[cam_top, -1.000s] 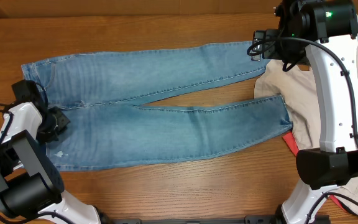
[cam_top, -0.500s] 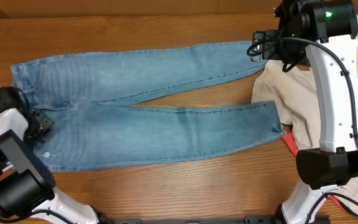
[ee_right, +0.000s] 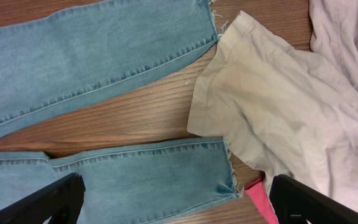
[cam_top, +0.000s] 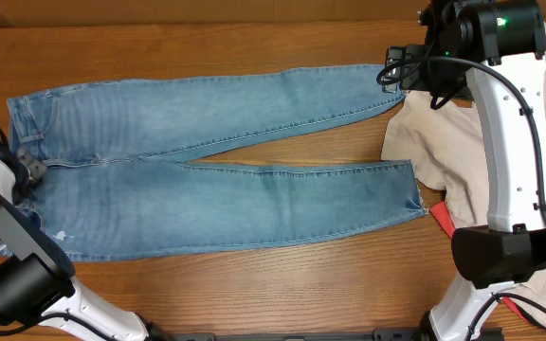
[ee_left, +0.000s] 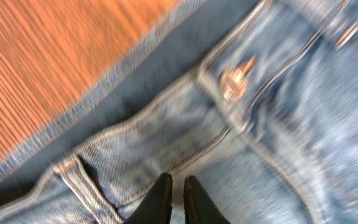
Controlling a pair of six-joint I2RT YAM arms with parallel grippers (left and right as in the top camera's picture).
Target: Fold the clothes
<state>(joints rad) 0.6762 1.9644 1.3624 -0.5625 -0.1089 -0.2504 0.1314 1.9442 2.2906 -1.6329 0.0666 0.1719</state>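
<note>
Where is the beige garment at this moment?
Overhead, the beige garment lies on the right, beside the jeans' leg hems and partly hidden by the right arm.

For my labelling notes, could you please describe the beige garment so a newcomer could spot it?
On the table, look at the right end, just past the hems of the jeans. The beige garment lies crumpled there; unlike the blue denim and the small red cloth at its edge, it is pale cream.

The jeans point(cam_top: 207, 180) are laid across the table point(cam_top: 254, 43), waist left, legs running right, one far, one near. Another garment point(cam_top: 444, 161) is heaped right of the hems, with a small cloth point(cam_top: 442, 220) at its near edge.
</note>
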